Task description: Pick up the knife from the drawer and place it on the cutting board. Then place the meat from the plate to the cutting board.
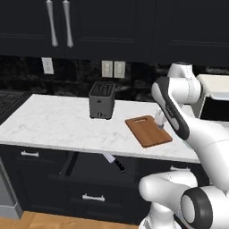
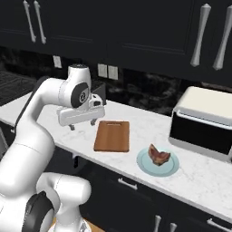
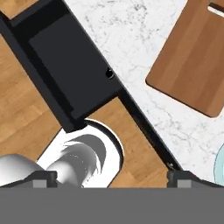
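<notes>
The wide black drawer (image 1: 85, 172) stands pulled open under the counter edge. Inside it lies the knife (image 1: 114, 162), black handle toward me; in the hand view only a dark bit of the knife (image 3: 109, 73) peeks out from under the counter lip above the drawer (image 3: 70, 74). The reddish-brown cutting board (image 1: 148, 130) (image 2: 112, 136) (image 3: 192, 61) rests bare on the marble counter. To its right the meat (image 2: 159, 156) sits on the teal plate (image 2: 146, 168). My gripper (image 2: 83, 125) (image 1: 159, 120) hovers open and empty over the counter's front, left of the board.
A dark toaster (image 1: 102, 100) stands at the back of the counter, left of the board. A white-topped toaster oven (image 2: 206, 120) is at the far right. Black upper cabinets hang above. A stove (image 1: 8, 100) borders the counter's left end.
</notes>
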